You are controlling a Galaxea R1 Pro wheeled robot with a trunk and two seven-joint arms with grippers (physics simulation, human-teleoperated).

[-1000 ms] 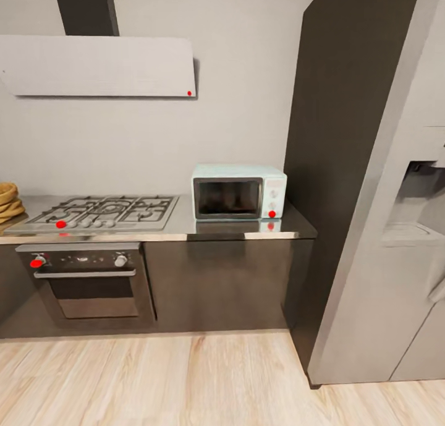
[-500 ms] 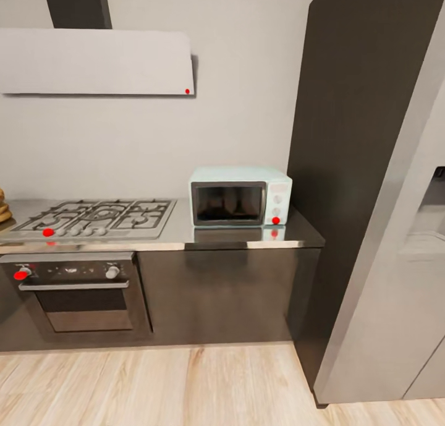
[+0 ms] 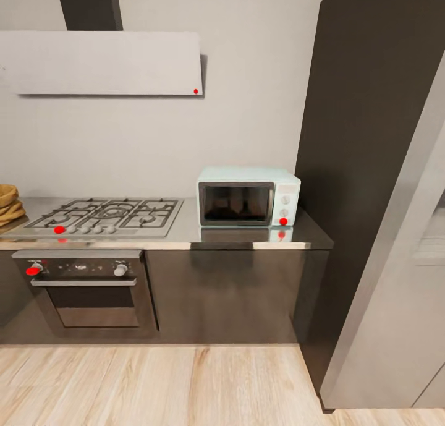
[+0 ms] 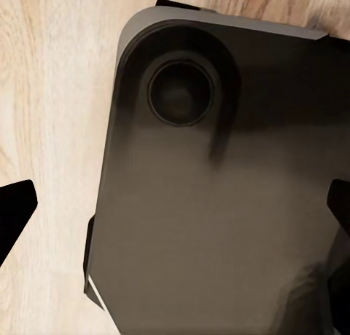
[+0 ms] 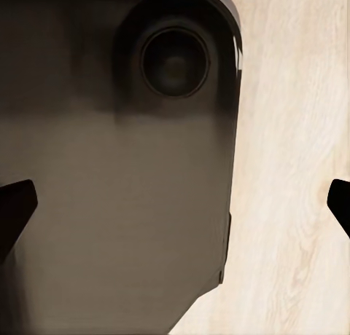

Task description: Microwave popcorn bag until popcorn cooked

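Approach phase, nothing grasped yet. Compared with half a second ago, whole head picture shifted: microwave (image 3: 248, 197) sits slightly further right in frame, and more of popcorn bag (image 3: 7, 203) back in at the left edge after being almost cut off. Read as camera or base motion, not motion of the things. Against a second ago, kitchen run looks larger, so judged closer to countertop (image 3: 185, 235).

Bag: tan, standing on countertop at far left, just beside gas hob (image 3: 105, 216), partly cropped by frame edge. Well apart from microwave, with hob between them. Microwave door closed, dark glass, red light low on control panel. Built-in oven (image 3: 86, 287) below hob; tall dark cabinet (image 3: 364, 166) right of microwave.

Left gripper (image 4: 175, 211): fingertips spread wide at picture margins, empty, hanging over robot base (image 4: 219, 204) and wooden floor (image 4: 51, 131). Right gripper (image 5: 175, 204): likewise spread, empty, above base.

Judgement: still centred on microwave rather than bag; needs further leftward travel before any reach.
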